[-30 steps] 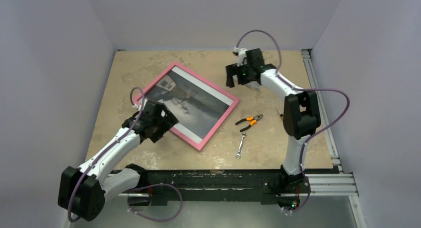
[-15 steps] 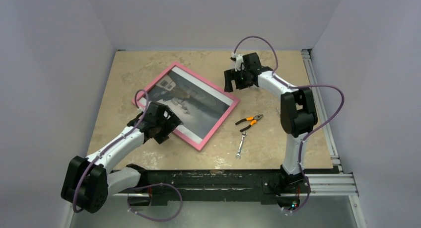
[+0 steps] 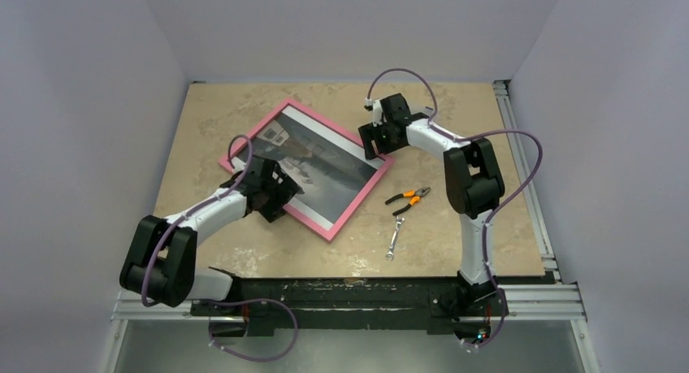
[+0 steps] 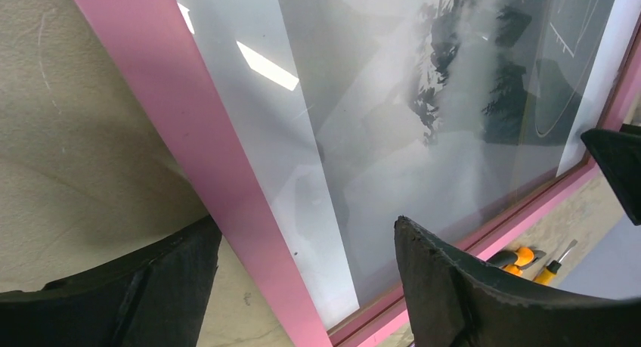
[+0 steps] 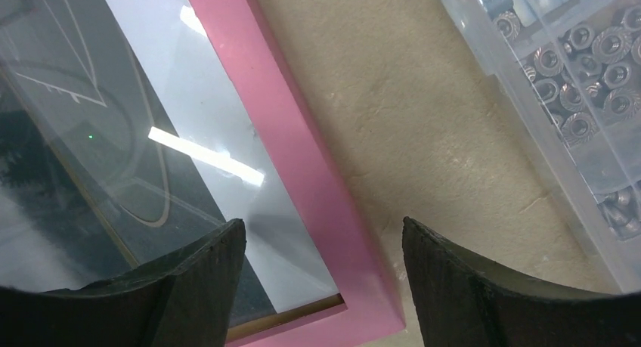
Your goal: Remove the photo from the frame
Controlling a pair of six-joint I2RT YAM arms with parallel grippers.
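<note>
The pink frame point(image 3: 360, 202) lies flat on the table, turned like a diamond, with the photo point(image 3: 321, 166) inside it under glass. My left gripper point(image 3: 272, 197) is at the frame's near-left rail. In the left wrist view it point(image 4: 306, 249) stands open astride the pink rail point(image 4: 204, 158), one finger over the table and the other over the grey photo point(image 4: 423, 97). My right gripper point(image 3: 376, 141) is at the frame's right corner. In the right wrist view it point(image 5: 321, 245) is open, straddling the pink corner point(image 5: 295, 150), with one finger over the photo point(image 5: 91, 135).
Orange-handled pliers point(image 3: 409, 198) and a small wrench point(image 3: 395, 237) lie on the table right of the frame. A clear box of metal nuts point(image 5: 574, 97) sits just beyond the right gripper. Walls enclose the table on three sides.
Both arms have closed in on the frame: the left gripper moved up to its near-left rail, the right gripper came down to its right corner. Both jaws have narrowed a little.
</note>
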